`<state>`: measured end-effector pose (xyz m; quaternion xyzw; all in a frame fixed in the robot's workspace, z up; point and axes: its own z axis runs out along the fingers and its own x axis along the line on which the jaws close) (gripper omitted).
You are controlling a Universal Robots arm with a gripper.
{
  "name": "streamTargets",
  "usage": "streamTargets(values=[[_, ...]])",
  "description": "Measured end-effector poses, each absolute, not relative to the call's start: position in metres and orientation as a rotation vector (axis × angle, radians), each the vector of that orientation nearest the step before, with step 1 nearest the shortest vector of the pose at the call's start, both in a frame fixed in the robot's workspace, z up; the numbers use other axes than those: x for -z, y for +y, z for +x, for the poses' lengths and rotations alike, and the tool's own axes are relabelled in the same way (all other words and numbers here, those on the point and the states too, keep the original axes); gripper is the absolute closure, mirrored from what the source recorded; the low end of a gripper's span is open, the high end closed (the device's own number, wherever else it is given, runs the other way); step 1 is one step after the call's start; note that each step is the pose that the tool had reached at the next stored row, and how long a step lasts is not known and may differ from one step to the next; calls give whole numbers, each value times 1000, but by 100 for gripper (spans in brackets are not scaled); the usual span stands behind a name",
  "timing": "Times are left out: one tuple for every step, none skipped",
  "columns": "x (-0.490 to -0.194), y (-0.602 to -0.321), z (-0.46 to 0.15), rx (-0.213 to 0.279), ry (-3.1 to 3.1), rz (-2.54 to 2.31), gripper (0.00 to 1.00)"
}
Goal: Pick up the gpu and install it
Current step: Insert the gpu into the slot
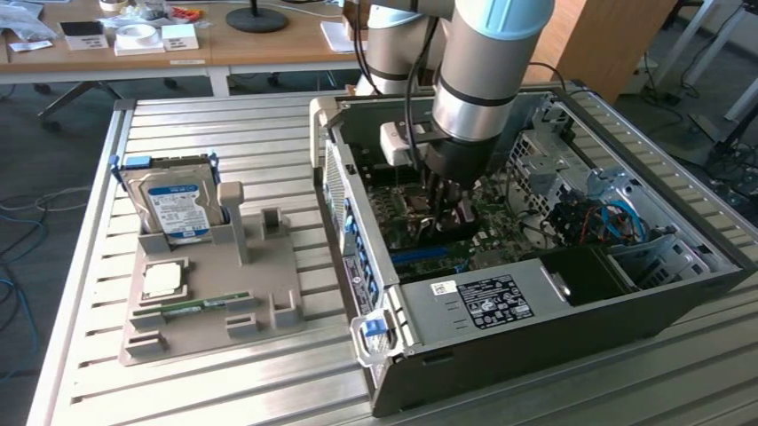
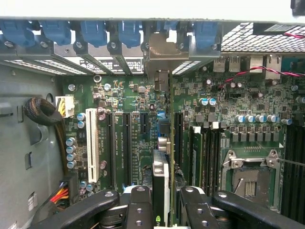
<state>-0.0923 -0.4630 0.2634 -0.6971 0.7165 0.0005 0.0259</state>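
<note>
Gripper (image 2: pixel 164 193) pinches the gpu (image 2: pixel 160 171) edge-on between its jaws, upright just above the motherboard (image 2: pixel 128 95) slots inside the open case (image 1: pixel 533 346)

Green all over the motherboard (image 2: pixel 138 109), dotted with blue-topped silver capacitors (image 2: pixel 255 118), one white slot (image 2: pixel 90 143) among black ones, and bright blue clips (image 2: pixel 93 29) lining the dark grey case (image 1: pixel 569 342)! The gripper (image 2: pixel 164 207) is glossy black, the gpu (image 2: pixel 160 179) shows a pale grey and black edge with a thin green line, plus red, yellow and black wires (image 2: pixel 59 194). Out on the ribbed silver table (image 1: pixel 213 133), the silver hard drive (image 1: pixel 176 209) wears a blue label in its beige holder (image 1: pixel 213 302).
</note>
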Motion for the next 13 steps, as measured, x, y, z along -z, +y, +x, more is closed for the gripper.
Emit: streamTargets(values=[[-263, -463, -92, -1, 2215, -2155, 73], [-263, -463, -93, -2, 2214, -2155, 73], [-263, -463, -93, -2, 2214, -2155, 73], [-263, -463, -93, -2, 2214, -2155, 73], [-263, -463, -93, -2, 2214, -2155, 73], [-263, -463, -93, -2, 2214, -2155, 73], [-263, -464, -93, -2, 2214, -2155, 73], [-263, -464, -93, -2, 2215, -2155, 73], [-263, -464, -93, -2, 2215, -2155, 73], [-263, -464, -93, -1, 2215, -2155, 73], [-263, -464, -93, -2, 2214, -2155, 73], [-263, -464, -94, -1, 2214, -2155, 73], [-263, -464, -94, -1, 2214, -2155, 73]])
